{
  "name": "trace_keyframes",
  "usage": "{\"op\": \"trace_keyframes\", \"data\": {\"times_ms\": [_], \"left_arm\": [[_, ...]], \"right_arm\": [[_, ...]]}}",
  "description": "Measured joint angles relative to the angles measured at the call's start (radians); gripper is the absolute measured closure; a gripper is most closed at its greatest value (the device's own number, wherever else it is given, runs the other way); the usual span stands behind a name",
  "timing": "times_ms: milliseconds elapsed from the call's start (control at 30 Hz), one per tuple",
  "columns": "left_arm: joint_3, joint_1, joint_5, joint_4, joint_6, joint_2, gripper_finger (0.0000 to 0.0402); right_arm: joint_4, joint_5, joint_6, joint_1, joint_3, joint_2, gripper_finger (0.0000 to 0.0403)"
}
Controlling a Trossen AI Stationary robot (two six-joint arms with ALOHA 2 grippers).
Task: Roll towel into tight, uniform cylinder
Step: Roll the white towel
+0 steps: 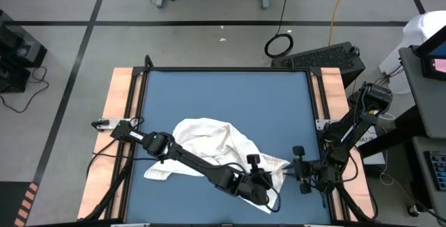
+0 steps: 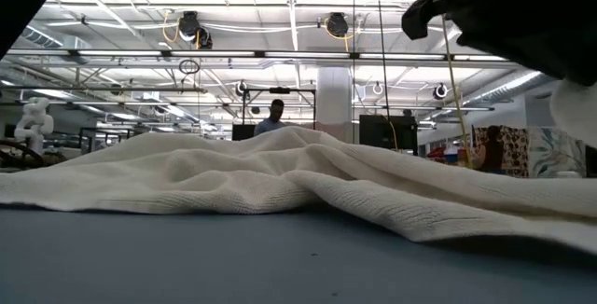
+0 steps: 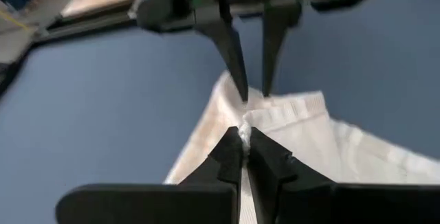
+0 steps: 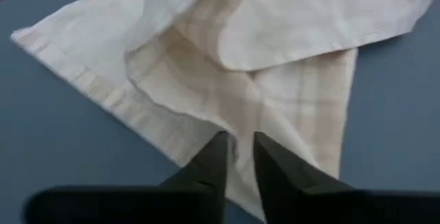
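The white towel (image 1: 209,140) with faint checked lines lies crumpled on the blue mat (image 1: 223,95), toward its near side. It also shows in the low view (image 2: 280,169). My left arm reaches across the towel from the left. My left gripper (image 1: 270,182) is shut on the towel's near right end (image 3: 295,124). My right gripper (image 1: 289,166) comes in from the right and faces it at the same end, its fingers close together on the cloth (image 4: 240,59). My left gripper pinches a small raised fold of the towel (image 3: 244,133) between its two fingertips, near the towel's right corner. The rest of the towel lies slack on the mat. My right gripper has a narrow ridge of the towel's edge (image 4: 239,141) between its two fingers (image 3: 237,73), close to the left gripper's hold. It comes from the table's right side, slanting down. The cloth around it lies on the mat.
Bare mat lies at the far half (image 1: 223,88) and near left (image 1: 160,199). Wooden table strips (image 1: 118,115) run along both sides. Dark equipment (image 1: 327,56) stands beyond the far right corner. People stand far off in the room (image 2: 275,116).
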Motion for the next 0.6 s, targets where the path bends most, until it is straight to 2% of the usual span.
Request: {"op": "trace_keyframes", "data": {"times_ms": [100, 200, 333, 500, 600], "left_arm": [[0.000, -0.010, 0.001, -0.008, -0.041, 0.000, 0.0386], [0.000, -0.024, 0.003, -0.003, -0.060, 0.002, 0.0386], [0.000, -0.033, 0.005, 0.003, -0.075, 0.021, 0.0386], [-0.001, -0.030, 0.010, 0.008, -0.096, 0.041, 0.0386], [-0.001, -0.031, 0.010, 0.004, -0.095, 0.043, 0.0386]], "right_arm": [[0.000, -0.043, -0.003, 0.000, 0.000, 0.000, 0.0390], [0.001, -0.079, 0.028, 0.000, 0.000, 0.000, 0.0394], [-0.037, -0.100, 0.079, 0.000, 0.001, 0.000, 0.0346], [-0.136, -0.079, 0.153, 0.003, 0.003, 0.000, 0.0270], [-0.153, -0.056, 0.162, 0.010, 0.002, 0.000, 0.0241]]}}
